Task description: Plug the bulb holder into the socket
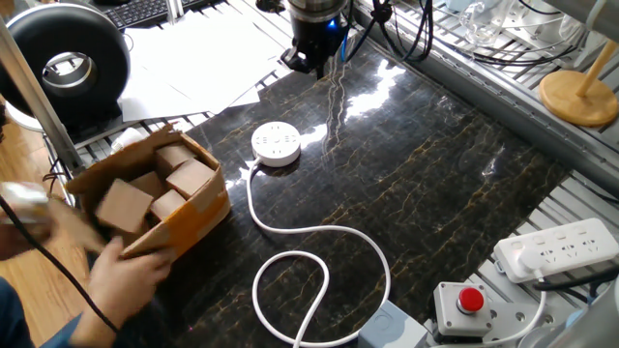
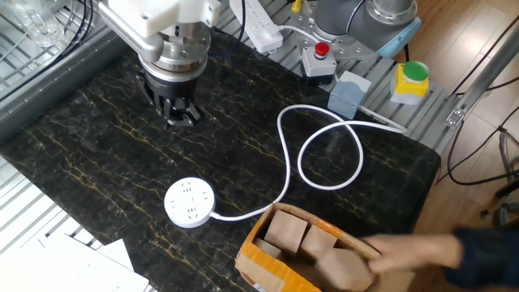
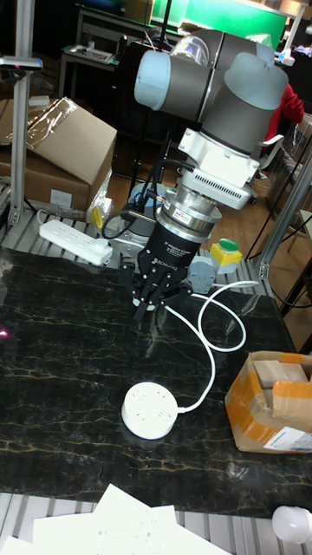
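The socket (image 1: 276,143) is a round white disc lying flat on the dark mat, holes up. Its long white cord (image 1: 319,232) runs off in a loop. The other fixed view shows the socket (image 2: 190,203) at the lower left, and the tall fixed view shows the socket (image 3: 149,409) at the centre. My gripper (image 1: 311,66) hangs above the mat's far edge, well away from the socket. The gripper (image 2: 175,118) (image 3: 150,312) has its dark fingers drawn together with nothing showing between them. The bulb holder is out of view.
A cardboard box (image 1: 193,217) (image 2: 268,264) of brown blocks stands on the mat, at its edge, and a person's hand (image 1: 116,275) (image 2: 422,250) is at it. Off the mat are a white power strip (image 1: 566,246), a grey box with a red button (image 1: 462,304), and a light bulb (image 3: 290,525).
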{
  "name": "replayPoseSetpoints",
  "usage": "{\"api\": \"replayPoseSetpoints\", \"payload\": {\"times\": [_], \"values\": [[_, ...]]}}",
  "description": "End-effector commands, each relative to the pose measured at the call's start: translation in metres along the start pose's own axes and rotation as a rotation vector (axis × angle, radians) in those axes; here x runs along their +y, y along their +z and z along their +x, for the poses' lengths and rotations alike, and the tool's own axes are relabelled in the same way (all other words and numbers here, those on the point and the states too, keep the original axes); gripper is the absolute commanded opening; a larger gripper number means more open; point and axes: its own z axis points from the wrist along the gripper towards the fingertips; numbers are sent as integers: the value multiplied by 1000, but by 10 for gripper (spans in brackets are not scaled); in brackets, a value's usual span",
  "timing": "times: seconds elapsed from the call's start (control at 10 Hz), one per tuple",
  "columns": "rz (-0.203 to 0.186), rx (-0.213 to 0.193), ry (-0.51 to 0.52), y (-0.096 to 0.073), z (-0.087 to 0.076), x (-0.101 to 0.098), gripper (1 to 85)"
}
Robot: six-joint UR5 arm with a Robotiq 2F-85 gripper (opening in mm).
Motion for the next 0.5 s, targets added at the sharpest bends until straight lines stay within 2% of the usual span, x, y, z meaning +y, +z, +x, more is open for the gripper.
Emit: {"api": "replayPoseSetpoints", "payload": {"times": [0.0,0.4], "values": [[-4,17,-51,-2,3,-9,13],[7,14,-59,-2,2,-12,13]]}}
